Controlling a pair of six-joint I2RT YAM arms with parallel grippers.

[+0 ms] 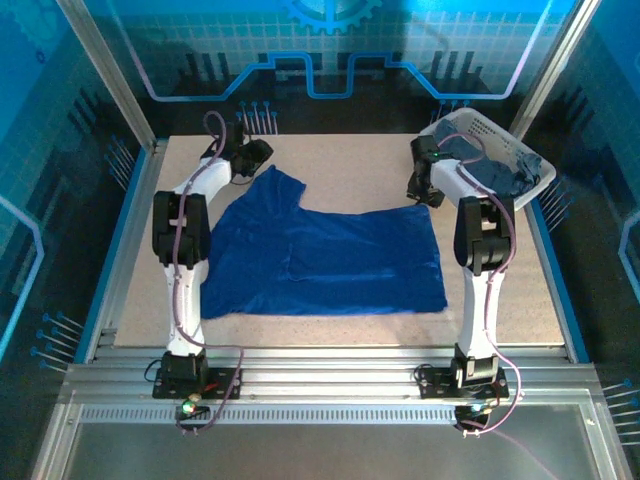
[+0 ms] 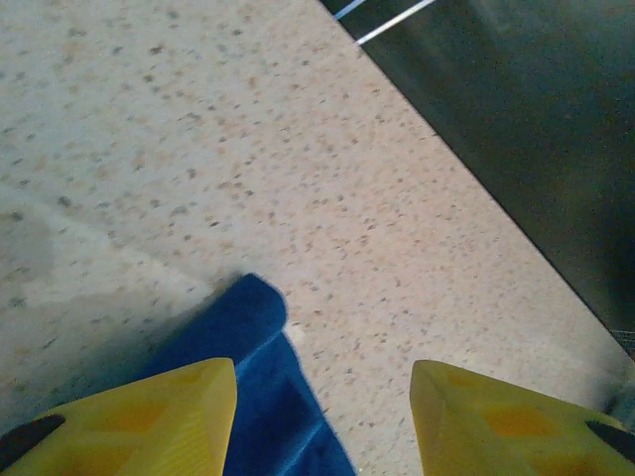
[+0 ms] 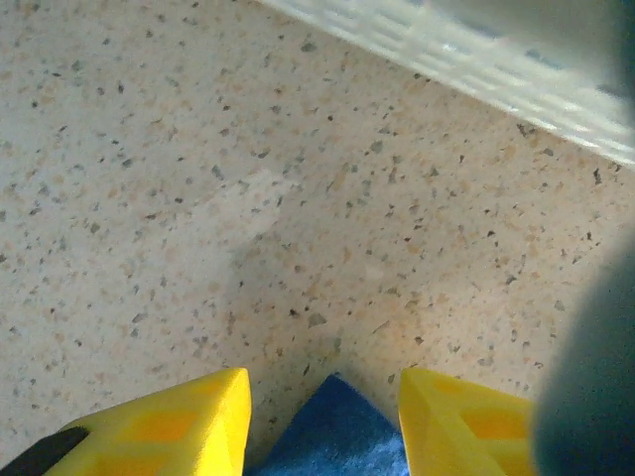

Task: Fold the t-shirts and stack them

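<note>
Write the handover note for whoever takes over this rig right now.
Left gripper: open, just above the far-left sleeve of the blue t-shirt.
Right gripper: open, at that shirt's far-right corner.
The blue t-shirt lies spread out on the table. The duller shirts are in the white basket at the far right.
Done: one shirt laid out.
Left: fold it, then fold and stack the rest.

Top view blue-tinted, worktop evenly lit. Left wrist: soft shadow just above left fingers. Right wrist: basket far above right fingers blurred, with a dark defocused blob beside them.
</note>
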